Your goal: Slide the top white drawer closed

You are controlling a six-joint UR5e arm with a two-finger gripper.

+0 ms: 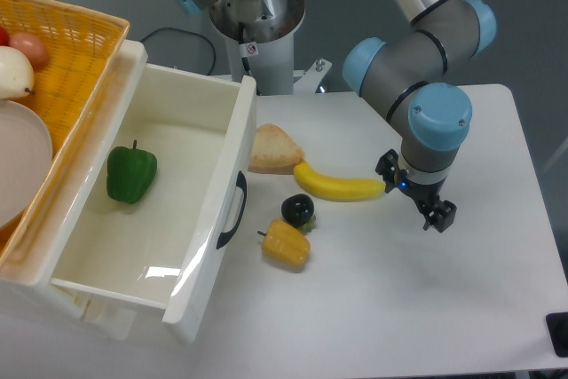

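At the left of the frame, the top white drawer (155,210) stands pulled far out of its cabinet, its front panel and black curved handle (232,210) facing right toward the middle of the bench (497,308). A green pepper (130,175) lies inside on the drawer floor; a yellow wicker basket (67,59) sits above it at upper left. The gripper (419,194) hangs at centre right, well apart from the drawer, jaws parted and holding nothing, just beside the tip of a banana (342,187). A bread wedge (273,150), a dark round fruit (298,209) and a yellow pepper (286,245) lie between gripper and drawer front.

The drawer looks like glossy, rigid plastic, probably light with so little in it and likely slick under metal fingers. No grasp seems needed: a flat push against the front panel, near the handle and close to mid-width, should send it in squarely. Pushing at a corner could skew the box in its runners, and the pepper may roll.
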